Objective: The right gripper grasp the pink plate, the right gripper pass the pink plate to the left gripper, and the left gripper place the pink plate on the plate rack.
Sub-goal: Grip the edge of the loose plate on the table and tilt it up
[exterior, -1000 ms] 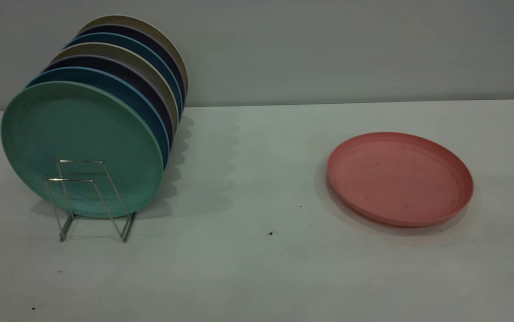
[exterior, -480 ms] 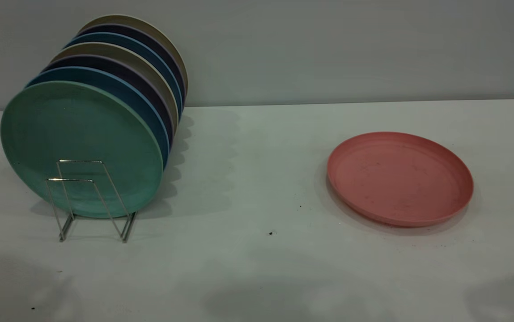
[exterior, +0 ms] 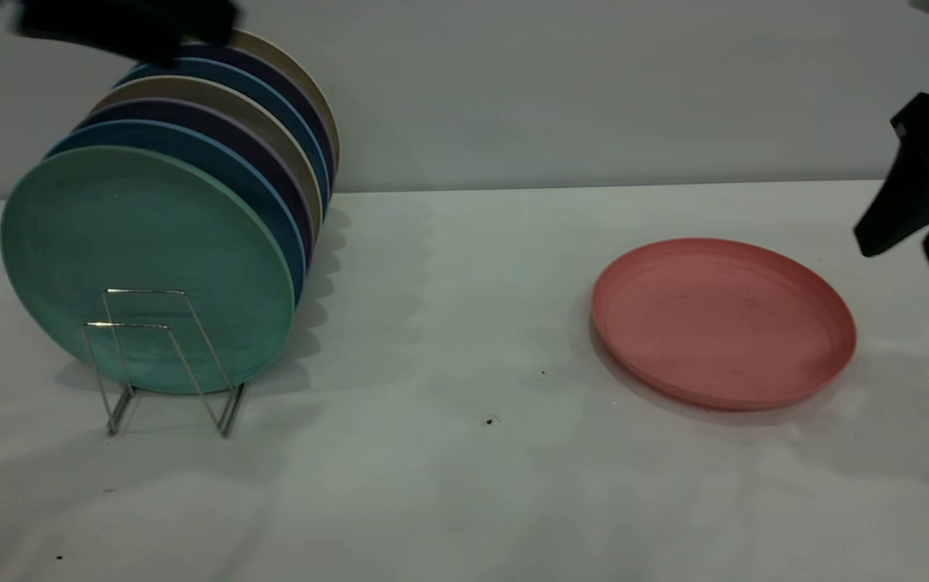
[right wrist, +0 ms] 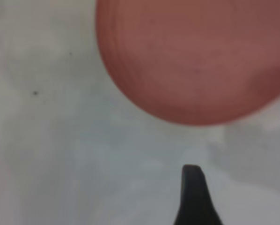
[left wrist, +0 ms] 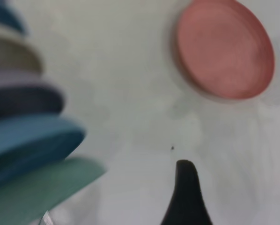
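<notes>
The pink plate (exterior: 723, 323) lies flat on the white table, right of centre. It also shows in the left wrist view (left wrist: 224, 49) and the right wrist view (right wrist: 196, 56). My right gripper (exterior: 901, 249) hangs in the air at the right edge, above and to the right of the plate, open and empty. My left gripper (exterior: 124, 28) is a dark blur at the top left, above the racked plates. The plate rack (exterior: 137, 326) stands at the left, with two bare wire loops in front of a green plate (exterior: 149, 259).
Behind the green plate, several more plates (exterior: 270, 121) in blue, dark purple and beige stand upright in the rack. They also show in the left wrist view (left wrist: 27, 140). A grey wall (exterior: 593, 89) closes the far side. Small dark specks (exterior: 489, 421) dot the table.
Both arms have come into view: the left gripper at the top left, the right gripper at the right edge. Their shadows now lie on the table. The plates have not moved.
</notes>
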`<action>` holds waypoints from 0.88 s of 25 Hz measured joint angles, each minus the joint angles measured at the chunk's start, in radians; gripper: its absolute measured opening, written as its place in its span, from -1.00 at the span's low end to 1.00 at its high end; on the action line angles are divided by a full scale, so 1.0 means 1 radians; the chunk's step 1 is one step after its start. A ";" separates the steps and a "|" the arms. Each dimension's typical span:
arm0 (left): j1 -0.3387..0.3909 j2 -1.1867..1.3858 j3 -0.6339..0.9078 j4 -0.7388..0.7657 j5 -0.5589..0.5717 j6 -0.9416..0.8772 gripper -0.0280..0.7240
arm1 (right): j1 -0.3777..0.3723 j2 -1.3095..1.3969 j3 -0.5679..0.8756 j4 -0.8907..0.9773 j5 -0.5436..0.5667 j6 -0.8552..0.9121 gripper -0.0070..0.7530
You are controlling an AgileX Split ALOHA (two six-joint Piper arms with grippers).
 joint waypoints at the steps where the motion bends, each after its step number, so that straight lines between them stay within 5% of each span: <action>1: -0.020 0.032 -0.022 0.012 0.000 -0.003 0.64 | -0.016 0.034 -0.028 0.037 0.030 -0.030 0.40; 15: -0.275 0.351 -0.139 -0.005 -0.114 -0.025 0.64 | -0.143 0.438 -0.284 0.193 0.074 -0.167 0.33; 22: -0.305 0.363 -0.139 -0.010 -0.125 -0.025 0.64 | -0.152 0.578 -0.356 0.273 0.086 -0.197 0.31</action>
